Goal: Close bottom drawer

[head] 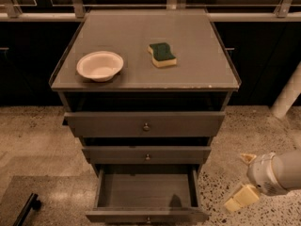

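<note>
Where the arm [286, 171] enters from the right edge, mostly cut off, the gripper [238, 181] hangs low over the floor [37, 140], fingers [241, 197] spread and empty, just right of the bottom drawer [146, 191]. That drawer stands pulled out, its front and knob [148, 219] clipped by the lower edge.

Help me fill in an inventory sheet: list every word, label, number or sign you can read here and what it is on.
No readable text anywhere in this view.
The white bowl, the green-and-yellow sponge and the grey cabinet top carry no print.
The drawer fronts, including the open bottom drawer, show only knobs.
The gripper, low at the right beside the bottom drawer, shows no label.
</note>
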`<state>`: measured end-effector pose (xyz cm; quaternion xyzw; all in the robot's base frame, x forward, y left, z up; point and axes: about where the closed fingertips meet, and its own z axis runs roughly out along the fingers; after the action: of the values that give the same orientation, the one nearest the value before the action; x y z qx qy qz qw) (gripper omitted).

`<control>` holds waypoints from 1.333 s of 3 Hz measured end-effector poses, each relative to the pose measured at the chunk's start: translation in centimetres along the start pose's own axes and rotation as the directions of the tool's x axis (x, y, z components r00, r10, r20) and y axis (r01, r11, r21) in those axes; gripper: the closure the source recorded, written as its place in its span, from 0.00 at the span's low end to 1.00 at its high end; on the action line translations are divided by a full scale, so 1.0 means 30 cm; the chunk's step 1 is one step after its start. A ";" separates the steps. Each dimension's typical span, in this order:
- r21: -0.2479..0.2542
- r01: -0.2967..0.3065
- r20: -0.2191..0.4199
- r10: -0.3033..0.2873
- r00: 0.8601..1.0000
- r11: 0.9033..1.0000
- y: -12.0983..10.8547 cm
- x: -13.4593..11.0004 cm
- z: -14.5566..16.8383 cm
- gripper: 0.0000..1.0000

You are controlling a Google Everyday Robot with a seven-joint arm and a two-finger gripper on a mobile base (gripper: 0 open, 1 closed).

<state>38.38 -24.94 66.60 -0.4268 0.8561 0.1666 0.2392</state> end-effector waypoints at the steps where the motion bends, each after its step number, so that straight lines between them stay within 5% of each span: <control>1: -0.014 -0.012 0.003 0.012 1.000 1.000 -0.003 0.016 0.030 0.19; 3: -0.014 -0.012 0.003 0.012 1.000 1.000 -0.003 0.016 0.031 0.65; 4: -0.002 -0.070 0.040 0.070 0.997 0.998 -0.005 0.096 0.101 0.89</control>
<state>37.81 -25.43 62.49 -0.3934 0.8654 0.1835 0.2502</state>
